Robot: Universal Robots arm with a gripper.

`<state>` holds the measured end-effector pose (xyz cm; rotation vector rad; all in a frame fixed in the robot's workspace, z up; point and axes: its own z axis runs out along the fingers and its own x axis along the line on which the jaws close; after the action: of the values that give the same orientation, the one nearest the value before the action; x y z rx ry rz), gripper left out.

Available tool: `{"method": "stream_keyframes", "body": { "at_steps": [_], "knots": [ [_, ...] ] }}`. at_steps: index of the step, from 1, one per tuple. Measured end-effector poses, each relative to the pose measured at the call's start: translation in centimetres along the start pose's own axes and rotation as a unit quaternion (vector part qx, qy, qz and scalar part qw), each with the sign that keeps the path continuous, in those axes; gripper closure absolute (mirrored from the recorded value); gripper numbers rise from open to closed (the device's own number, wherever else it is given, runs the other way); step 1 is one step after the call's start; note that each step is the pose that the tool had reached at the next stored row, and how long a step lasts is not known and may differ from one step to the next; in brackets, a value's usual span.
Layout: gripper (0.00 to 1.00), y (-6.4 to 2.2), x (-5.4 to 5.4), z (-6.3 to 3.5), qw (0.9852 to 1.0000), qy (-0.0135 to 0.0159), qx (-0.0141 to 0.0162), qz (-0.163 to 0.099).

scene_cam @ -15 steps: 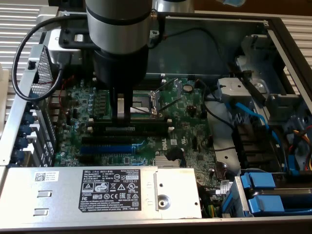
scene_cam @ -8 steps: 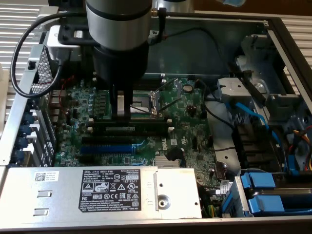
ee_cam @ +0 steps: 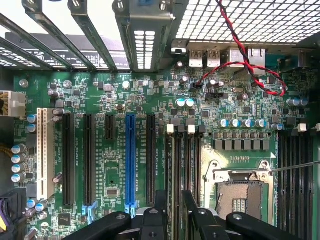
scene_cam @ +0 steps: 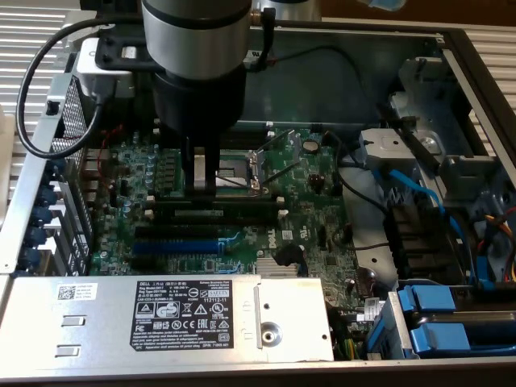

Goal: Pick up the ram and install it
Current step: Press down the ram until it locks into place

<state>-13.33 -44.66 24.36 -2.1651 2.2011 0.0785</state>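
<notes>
In the exterior view my gripper (scene_cam: 203, 187) hangs straight down over the motherboard's (scene_cam: 306, 218) memory slots beside the CPU socket (scene_cam: 242, 169). Its jaws are open. A long dark strip with a green lower edge, which I take for the ram (scene_cam: 238, 199), stands along the slot directly under the fingertips. In the wrist view the two black fingers (ee_cam: 161, 202) sit either side of a thin strip (ee_cam: 176, 165) that runs along the slots with white end clips (ee_cam: 170, 128). There is a gap on both sides of it. I cannot tell whether a finger touches it.
A second black slot (scene_cam: 218, 216) and a blue slot (scene_cam: 173, 244) lie nearer the power supply (scene_cam: 193, 314). Blue cables (scene_cam: 419, 193) and drive bays (scene_cam: 443, 314) fill the exterior view's right. A red-and-black wire (ee_cam: 240, 65) loops near the rear ports.
</notes>
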Motion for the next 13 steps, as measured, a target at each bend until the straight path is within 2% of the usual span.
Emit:
{"method": "stream_keyframes", "body": {
  "at_steps": [13],
  "knots": [
    [0.75, 0.0, 0.0, -0.01, 1.0, 0.0001, -0.0001, 0.0]
  ]
}}
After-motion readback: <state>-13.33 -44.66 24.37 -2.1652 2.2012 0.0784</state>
